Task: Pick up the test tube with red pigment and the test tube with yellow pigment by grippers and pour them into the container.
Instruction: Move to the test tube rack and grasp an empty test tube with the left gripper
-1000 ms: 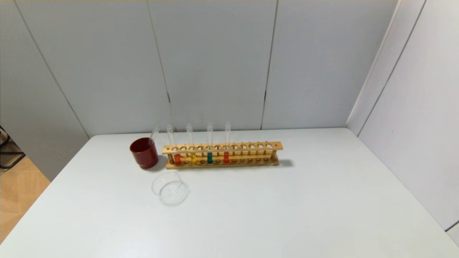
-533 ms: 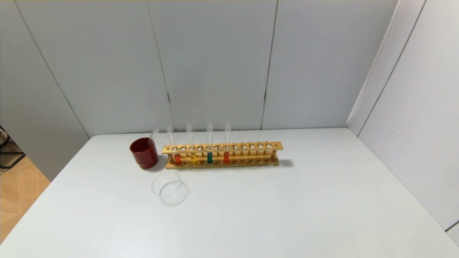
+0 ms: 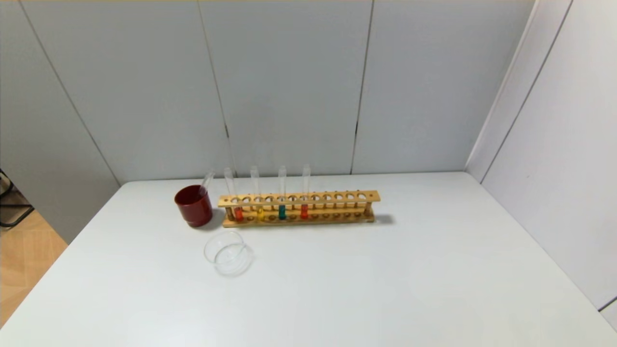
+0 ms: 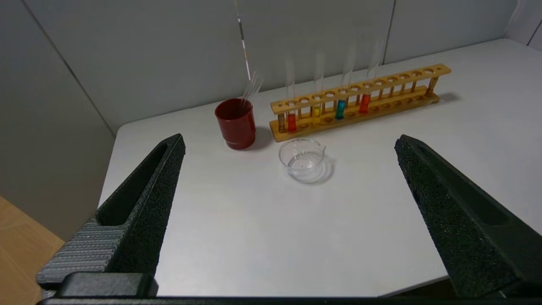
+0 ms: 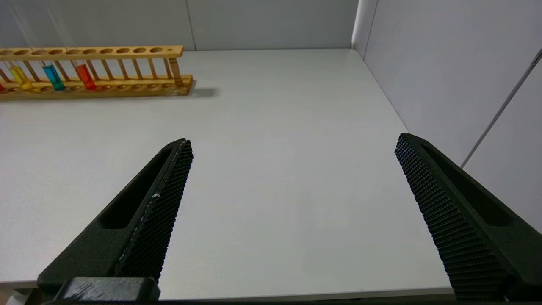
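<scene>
No change vs the two earlier head views: rack, tubes, cup and dish sit exactly as before, neither arm has entered the head view. Judgement: task not yet started, approach still to come.

Nearest: both grippers, held back off the near table edge. Left gripper spread wide, fingers well apart, nothing between them, touching nothing. Right gripper likewise splayed open, empty, over bare table on the R side.

Clock refs below = head view, centred on the rack, 6 o'clock toward the robot.

Next out: container, clear glass dish w/ pouring lip, empty as far as can be seen, at approx 7 o'clock of the rack, apart from it.

Then wooden rack lying across the table. Four tubes upright in its L half. L to R: test tube with red pigment (light orange-red liq.), test tube with yellow pigment just beside it, teal tube, deeper red tube. Holes to the R of these stand empty.

Dark red cup at 9 o'clock of the rack, just beside its L end; a clear tube or rod leans out of it.

Farthest: grey wall panels.

Next move, as I judge it: the L arm sits closer to both target tubes; grip the glass above the rack's top bar, lift straight up to clear the hole.
</scene>
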Robot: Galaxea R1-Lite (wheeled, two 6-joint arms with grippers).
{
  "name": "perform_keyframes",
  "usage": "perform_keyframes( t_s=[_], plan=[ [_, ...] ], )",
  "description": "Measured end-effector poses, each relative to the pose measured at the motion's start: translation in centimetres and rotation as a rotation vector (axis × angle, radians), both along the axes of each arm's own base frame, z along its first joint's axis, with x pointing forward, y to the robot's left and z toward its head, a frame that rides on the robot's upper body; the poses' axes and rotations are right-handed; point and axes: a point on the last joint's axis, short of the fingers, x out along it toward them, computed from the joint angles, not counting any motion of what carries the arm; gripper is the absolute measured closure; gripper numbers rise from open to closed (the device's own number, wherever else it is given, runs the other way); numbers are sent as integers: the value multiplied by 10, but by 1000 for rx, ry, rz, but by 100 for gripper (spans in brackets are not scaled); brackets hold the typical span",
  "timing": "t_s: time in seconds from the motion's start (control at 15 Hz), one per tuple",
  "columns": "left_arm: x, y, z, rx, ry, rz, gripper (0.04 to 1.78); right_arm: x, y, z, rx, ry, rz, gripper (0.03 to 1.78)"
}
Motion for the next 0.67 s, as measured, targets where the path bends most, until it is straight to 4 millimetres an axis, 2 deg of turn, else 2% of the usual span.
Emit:
perform_keyframes(
  t_s=[0.2, 0.33, 0.67],
  plan=[
    [27, 0, 31, -5, 3, -8, 7, 0, 0, 0, 0, 0, 0, 6],
    [49, -2, 44, -6, -20, -52, 7, 0, 0, 0, 0, 0, 0, 6],
    [105, -8, 46, -28, 83, -280, 7, 0, 0, 0, 0, 1, 0, 6]
  ],
)
